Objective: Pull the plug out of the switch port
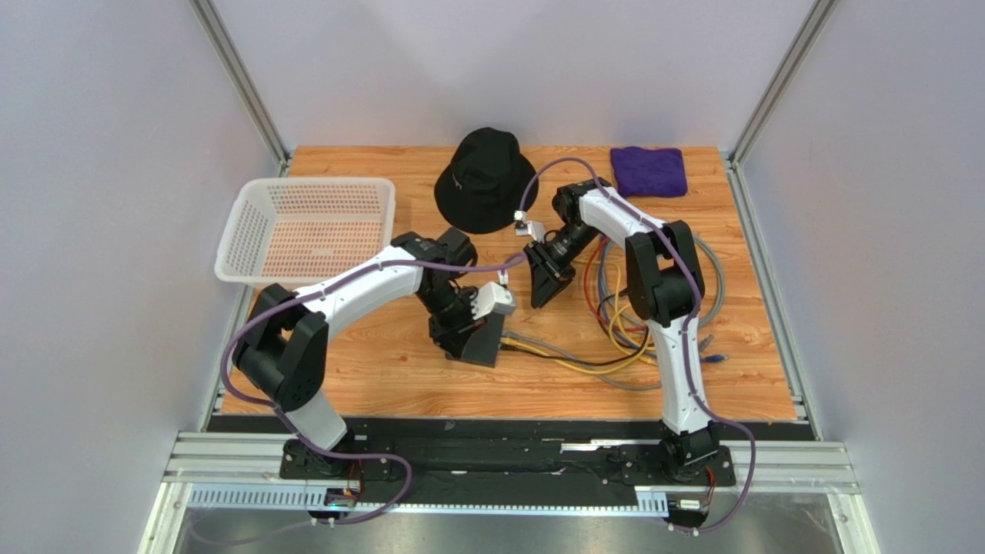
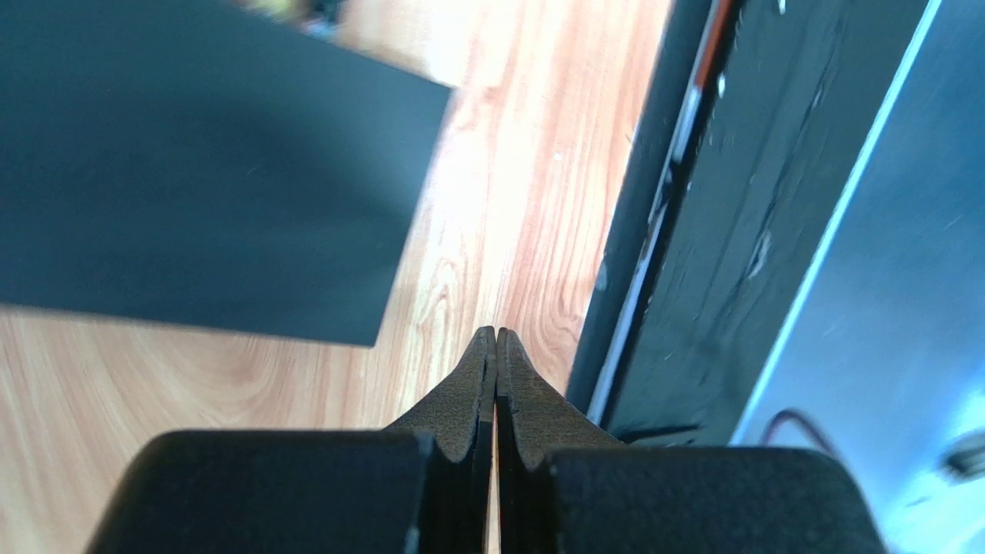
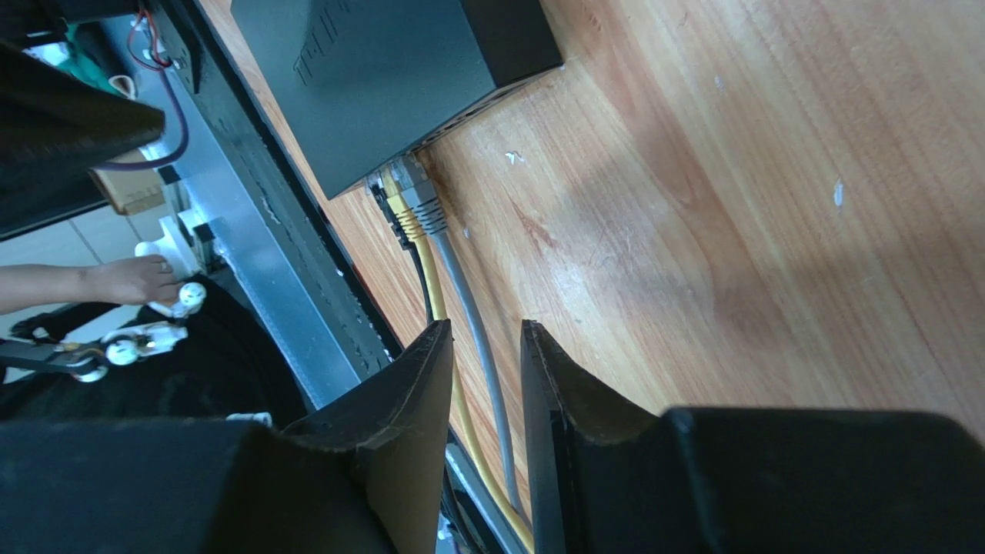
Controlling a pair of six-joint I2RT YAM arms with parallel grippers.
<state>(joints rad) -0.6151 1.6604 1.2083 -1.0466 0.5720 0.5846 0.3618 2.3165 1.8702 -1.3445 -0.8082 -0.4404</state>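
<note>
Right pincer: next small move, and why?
Probably ease the right pincer forward along the grey cable to its plug at the switch: its jaws stand apart holding nothing, and the plug sits in the port just ahead.

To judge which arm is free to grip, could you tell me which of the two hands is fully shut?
The left hand: its fingertips meet with nothing between them, whereas the right hand shows a clear gap between its fingers.
</note>
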